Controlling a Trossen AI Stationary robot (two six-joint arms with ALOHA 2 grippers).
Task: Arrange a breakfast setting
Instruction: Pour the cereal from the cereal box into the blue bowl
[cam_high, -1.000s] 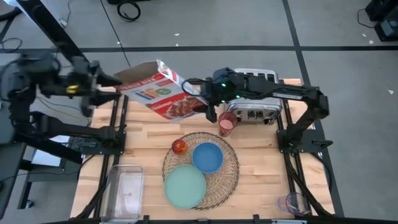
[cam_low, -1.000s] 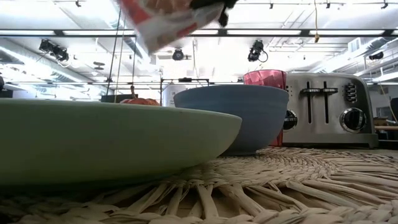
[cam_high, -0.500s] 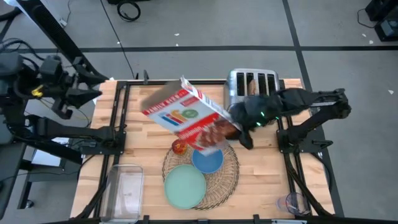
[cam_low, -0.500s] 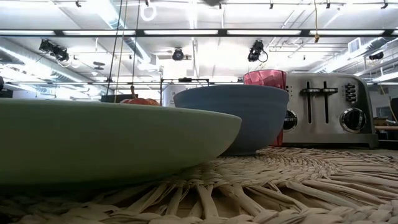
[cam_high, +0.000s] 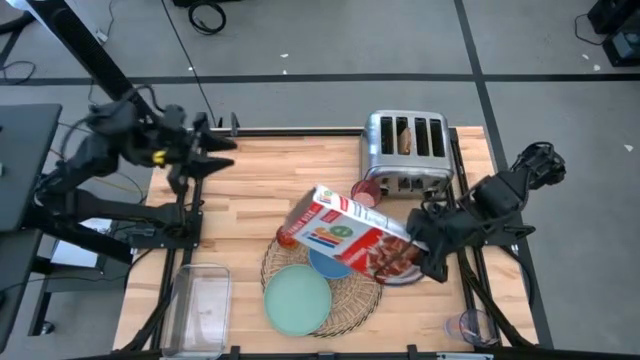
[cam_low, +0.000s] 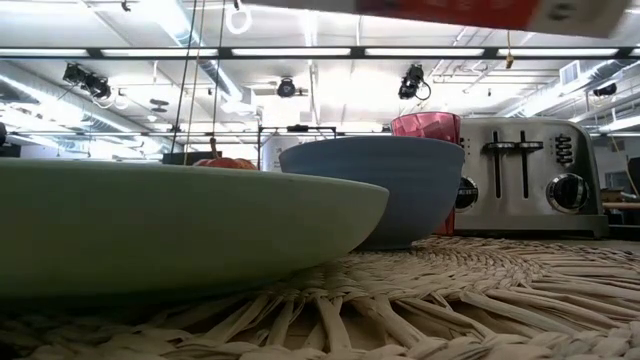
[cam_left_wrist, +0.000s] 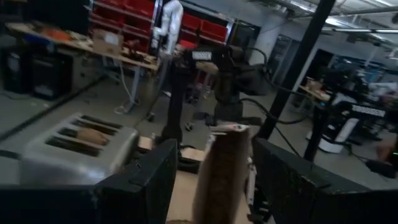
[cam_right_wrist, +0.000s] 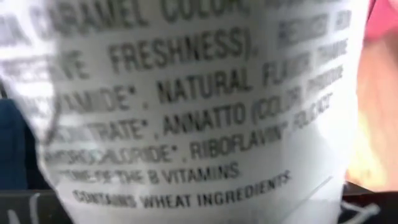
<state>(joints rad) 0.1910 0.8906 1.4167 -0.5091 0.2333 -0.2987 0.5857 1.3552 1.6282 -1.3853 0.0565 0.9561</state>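
Observation:
My right gripper (cam_high: 415, 255) is shut on a cereal box (cam_high: 345, 235) that lies tilted in the air above the blue bowl (cam_high: 325, 263) and the straw placemat (cam_high: 350, 295). The mint-green plate (cam_high: 297, 300) and the bowl rest on the mat. The red apple (cam_high: 287, 236) sits at the mat's far-left rim. The pink cup (cam_high: 365, 192) stands in front of the toaster (cam_high: 405, 150), which has a toast slice (cam_high: 405, 138) in a slot. My left gripper (cam_high: 222, 150) is open and empty at the far left. The spoon is out of view. My right gripper holds the cereal box by its right-hand end (cam_high: 398, 255), coming at it from the table's right side. The box's printed side panel (cam_right_wrist: 199, 112) fills the right wrist view and hides the fingers. The box is lifted clear and tilted, its other end toward the apple.
A clear plastic bin (cam_high: 197, 305) stands at the near left. A small clear cup (cam_high: 470, 325) sits off the near right corner. Bare wood lies between my left gripper and the mat. In the low view the box (cam_low: 480, 10) hangs above the bowl (cam_low: 380, 190).
My right gripper has carried the cereal box from beside the toaster toward the table's near and right edges, turning it; the box now hangs over the bowl. My left gripper drew back to the left, away from the box, then came back toward the right.

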